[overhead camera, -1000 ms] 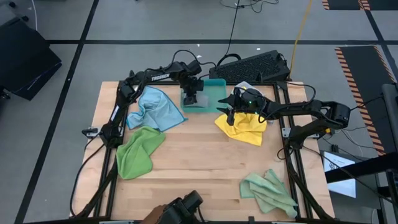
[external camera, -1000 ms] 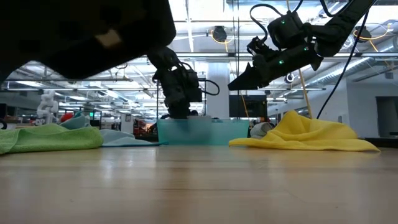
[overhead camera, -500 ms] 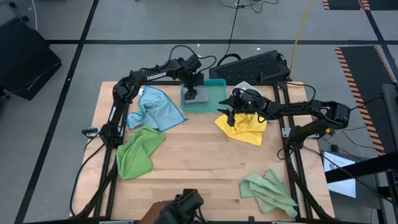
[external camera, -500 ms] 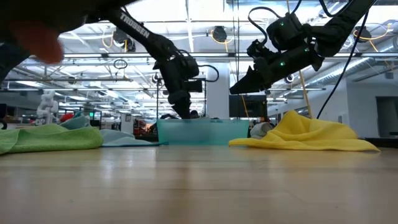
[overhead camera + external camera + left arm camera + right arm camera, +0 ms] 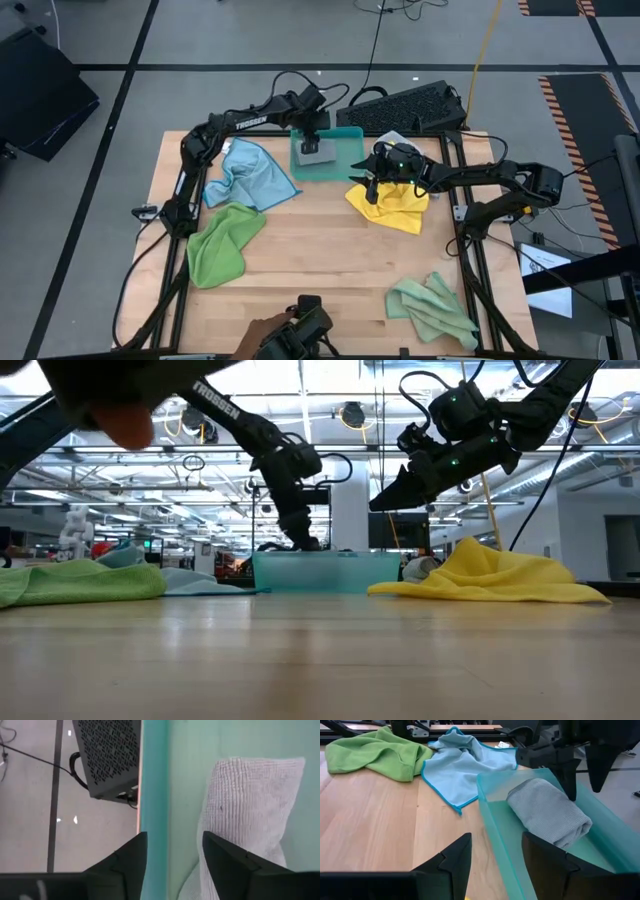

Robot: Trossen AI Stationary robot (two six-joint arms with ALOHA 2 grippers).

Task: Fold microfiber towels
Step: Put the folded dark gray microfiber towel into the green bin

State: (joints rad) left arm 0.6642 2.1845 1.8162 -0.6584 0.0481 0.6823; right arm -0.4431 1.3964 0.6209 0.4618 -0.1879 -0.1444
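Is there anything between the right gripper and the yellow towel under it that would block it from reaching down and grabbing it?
Nothing visible. The right gripper, fingers open, hangs over the yellow towel's edge nearest the teal tray, with only open air beneath in the low view. The tray sits beside the towel, not between them.

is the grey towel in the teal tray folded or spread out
Folded: the grey towel lies as a compact bundle inside the teal tray.

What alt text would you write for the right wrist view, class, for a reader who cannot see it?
A folded grey towel lies in a teal tray, with the left end effector open just above it. Behind them, on the wooden table, lie a crumpled light blue towel and a green towel.
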